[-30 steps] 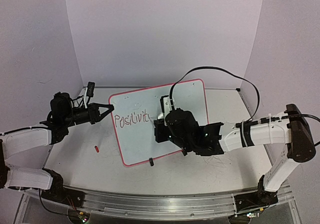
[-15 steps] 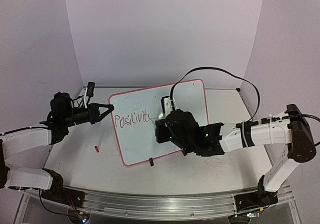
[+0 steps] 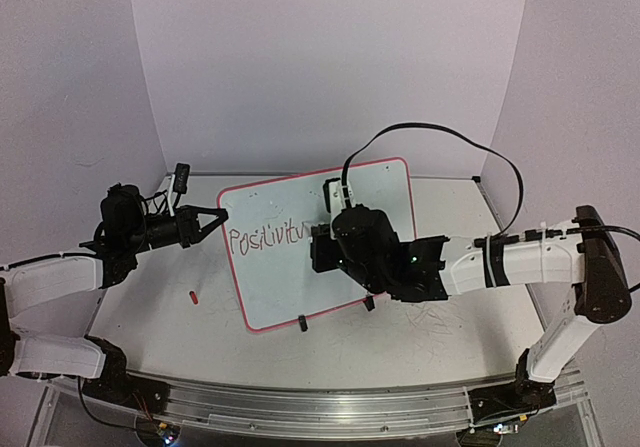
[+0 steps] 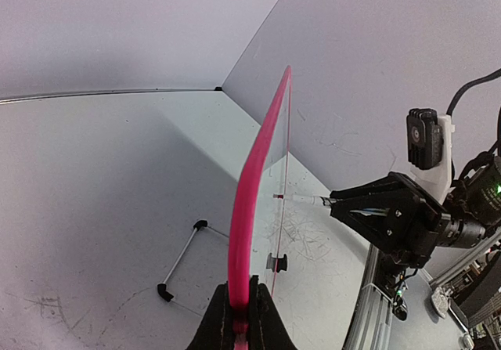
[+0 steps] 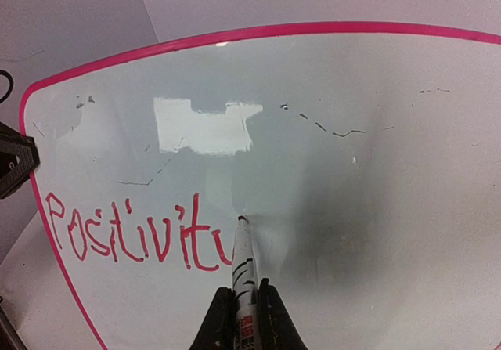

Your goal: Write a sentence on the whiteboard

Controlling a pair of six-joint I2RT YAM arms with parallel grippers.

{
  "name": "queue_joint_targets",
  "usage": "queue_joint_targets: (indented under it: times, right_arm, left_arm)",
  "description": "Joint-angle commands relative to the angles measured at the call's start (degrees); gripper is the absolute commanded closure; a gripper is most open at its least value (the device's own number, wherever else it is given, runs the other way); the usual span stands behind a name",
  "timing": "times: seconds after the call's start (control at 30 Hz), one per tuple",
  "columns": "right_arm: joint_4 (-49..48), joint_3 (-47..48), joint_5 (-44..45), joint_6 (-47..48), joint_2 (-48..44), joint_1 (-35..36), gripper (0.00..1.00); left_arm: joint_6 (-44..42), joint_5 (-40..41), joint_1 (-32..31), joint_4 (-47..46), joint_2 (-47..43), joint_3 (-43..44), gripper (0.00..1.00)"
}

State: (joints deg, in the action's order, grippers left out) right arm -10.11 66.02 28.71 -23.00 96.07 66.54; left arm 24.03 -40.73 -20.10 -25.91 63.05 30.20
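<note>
Hidden in top view: the right arm's wrist covers the marker and the right gripper's own fingers; part of the whiteboard (image 3: 270,282) behind that arm is masked too.
Cut off in right wrist view: the whiteboard's (image 5: 352,92) lower edge and far right side fall outside the picture.
Hard to read: from the left wrist the whiteboard (image 4: 252,193) is seen edge-on, so only its pink rim shows and no lettering.
Sentence: the sentence (image 5: 133,236) reads "Positivit" plus a u-shaped stroke, in red, on the board's left half, in one line running away from the left-held edge.
Whiteboard position: on the table (image 3: 150,317), tilted up, between the two arms, with two black clip feet (image 3: 303,322) along its near edge.
Left gripper: the left gripper (image 4: 239,309) is clamped on the pink rim at the board's left edge.
Right gripper: the right gripper (image 5: 244,301) is closed around the marker (image 5: 244,264).
Marker axis: long axis straight out from the fingers, tip on the board just right of the last stroke.
Loose item: a small red piece (image 3: 192,295) lies on the table, well left of the board.
</note>
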Motion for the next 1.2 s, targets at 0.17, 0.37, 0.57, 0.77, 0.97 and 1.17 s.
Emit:
queue_joint_targets:
  times: [0.17, 0.37, 0.57, 0.77, 0.97, 1.17]
  right_arm:
    - [0.7, -1.7, -0.6, -2.4, -0.7, 0.0, 1.0]
    - [2.3, -3.0, -0.7, -4.2, -1.4, 0.6, 1.0]
    - [3.6, -4.3, -0.5, -5.6, -2.2, 1.2, 1.0]
    - [4.6, -5.2, -1.2, -6.9, -2.0, 2.0, 1.0]
    - [4.5, -2.8, -2.4, -6.4, -0.5, 2.7, 1.0]
    - [2.0, 0.7, -2.5, -3.4, 0.5, 2.7, 1.0]
  left_arm:
    - [-2.5, -0.8, -0.6, -1.3, -0.4, 1.1, 1.0]
    - [-2.5, -0.7, -0.7, -1.3, -0.7, 1.2, 1.0]
    - [-2.5, -0.8, -0.6, -1.3, -0.4, 1.3, 1.0]
    - [-2.5, -0.8, -0.6, -1.3, -0.4, 1.4, 1.0]
    - [-2.6, -0.8, -0.7, -1.3, -0.2, 1.4, 1.0]
    - [-2.6, -0.8, -0.7, -1.3, -0.3, 1.2, 1.0]
